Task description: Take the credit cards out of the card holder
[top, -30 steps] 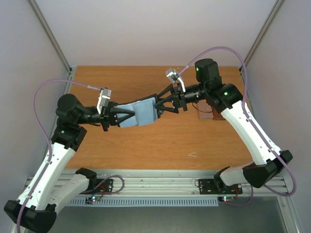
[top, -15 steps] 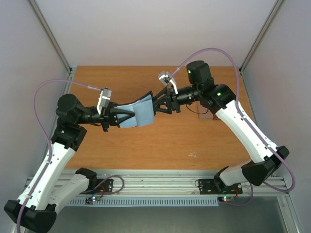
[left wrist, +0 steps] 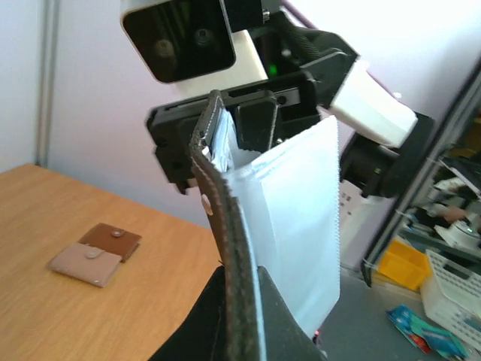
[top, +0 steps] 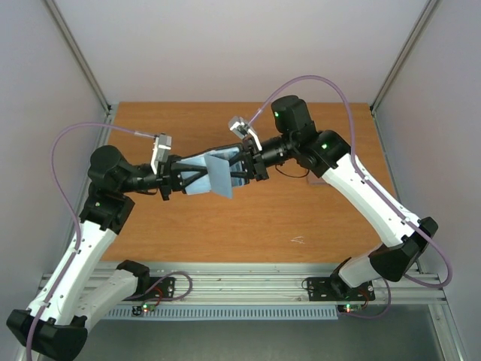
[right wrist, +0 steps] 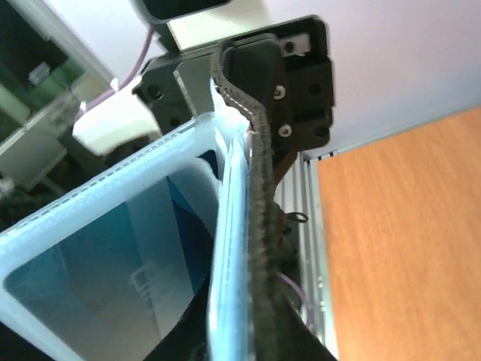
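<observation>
The card holder (top: 218,177) hangs in the air above the table between both arms, black outside with pale blue-grey pockets. My left gripper (top: 194,179) is shut on its left end, and in the left wrist view the black stitched edge (left wrist: 225,226) rises from between those jaws (left wrist: 244,289). My right gripper (top: 237,168) is shut on the opposite end (right wrist: 240,316). One pale pocket flap (left wrist: 301,226) stands out sideways. A blue credit card (right wrist: 113,278) shows through that flap's translucent pocket. Other cards are hidden.
Two wallet-like pieces (left wrist: 94,252), one pinkish-beige and one brown, lie flat on the wooden table (top: 225,233), under the right arm in the top view. Grey walls close in the table on three sides. The arm bases stand on the rail (top: 248,289) at the near edge.
My right gripper has moved left onto the card holder and gone from open to shut on its far end. The pale flap has swung out. The left arm has held still.
</observation>
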Robot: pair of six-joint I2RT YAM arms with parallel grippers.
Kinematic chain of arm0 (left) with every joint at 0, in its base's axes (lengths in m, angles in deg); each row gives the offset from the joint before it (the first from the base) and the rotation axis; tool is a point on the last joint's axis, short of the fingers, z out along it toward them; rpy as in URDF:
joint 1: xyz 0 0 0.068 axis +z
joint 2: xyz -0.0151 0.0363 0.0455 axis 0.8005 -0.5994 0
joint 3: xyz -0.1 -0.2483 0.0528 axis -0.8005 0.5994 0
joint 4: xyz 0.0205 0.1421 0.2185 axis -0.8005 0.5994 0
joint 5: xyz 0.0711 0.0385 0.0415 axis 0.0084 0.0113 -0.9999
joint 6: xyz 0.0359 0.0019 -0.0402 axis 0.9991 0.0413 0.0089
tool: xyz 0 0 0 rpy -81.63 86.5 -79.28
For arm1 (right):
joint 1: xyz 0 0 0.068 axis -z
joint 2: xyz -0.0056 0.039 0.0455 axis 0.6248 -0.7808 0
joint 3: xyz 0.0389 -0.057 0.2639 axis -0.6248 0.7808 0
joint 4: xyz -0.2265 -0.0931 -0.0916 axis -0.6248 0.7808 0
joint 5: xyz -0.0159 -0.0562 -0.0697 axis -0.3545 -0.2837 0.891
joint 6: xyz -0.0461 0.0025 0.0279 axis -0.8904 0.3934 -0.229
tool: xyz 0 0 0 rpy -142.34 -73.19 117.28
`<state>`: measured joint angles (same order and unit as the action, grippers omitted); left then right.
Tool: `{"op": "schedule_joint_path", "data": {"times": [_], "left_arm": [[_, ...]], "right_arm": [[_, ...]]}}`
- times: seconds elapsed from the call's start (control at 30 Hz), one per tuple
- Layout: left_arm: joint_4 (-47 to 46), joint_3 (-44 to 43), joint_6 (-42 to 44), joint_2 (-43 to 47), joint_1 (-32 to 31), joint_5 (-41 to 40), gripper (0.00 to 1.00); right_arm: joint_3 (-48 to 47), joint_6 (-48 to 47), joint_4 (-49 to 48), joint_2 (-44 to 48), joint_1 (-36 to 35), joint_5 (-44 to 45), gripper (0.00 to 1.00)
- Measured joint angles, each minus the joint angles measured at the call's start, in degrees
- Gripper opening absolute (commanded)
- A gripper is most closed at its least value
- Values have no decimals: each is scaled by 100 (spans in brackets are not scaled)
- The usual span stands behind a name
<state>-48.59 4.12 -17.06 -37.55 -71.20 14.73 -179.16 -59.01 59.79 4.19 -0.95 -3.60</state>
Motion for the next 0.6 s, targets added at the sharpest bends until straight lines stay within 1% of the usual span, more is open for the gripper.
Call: {"op": "schedule_joint_path", "data": {"times": [0.03, 0.1, 0.13, 0.17, 0.2, 0.27, 0.33, 0.4, 0.47, 0.53, 0.6], "left_arm": [[37, 17, 0, 0, 2, -118, 8], [160, 26, 15, 2, 4, -415, 34], [258, 26, 68, 4, 4, -636, 43], [376, 26, 116, 4, 2, -885, 50], [522, 28, 190, 2, 2, -1167, 54], [872, 31, 343, 2, 4, -1886, 58], [1211, 31, 584, 2, 4, -2533, 59], [1543, 31, 835, 2, 7, -3119, 59], [1764, 31, 1038, 2, 7, -3445, 58], [1875, 48, 1172, 4, 7, -3558, 58], [1878, 92, 1207, 7, 7, -3510, 59]], "right_arm": [[-15, 35, -7, 4, -9, 46, 1], [-22, 96, -4, 4, 2, 236, 1], [-33, 120, 15, 4, 2, 393, 1], [-57, 142, 70, 4, -7, 573, 1], [-101, 173, 179, 4, -26, 868, 1], [-219, 264, 435, 0, -37, 1646, 1], [-485, 415, 879, -70, -68, 2761, 1], [-1019, 634, 1510, -293, -85, 4164, 1], [-1495, 811, 2068, -577, -85, 5455, 1], [-1720, 907, 2463, -791, -79, 6336, 1], [-1786, 957, 2806, -975, -85, 6929, 1]]}}
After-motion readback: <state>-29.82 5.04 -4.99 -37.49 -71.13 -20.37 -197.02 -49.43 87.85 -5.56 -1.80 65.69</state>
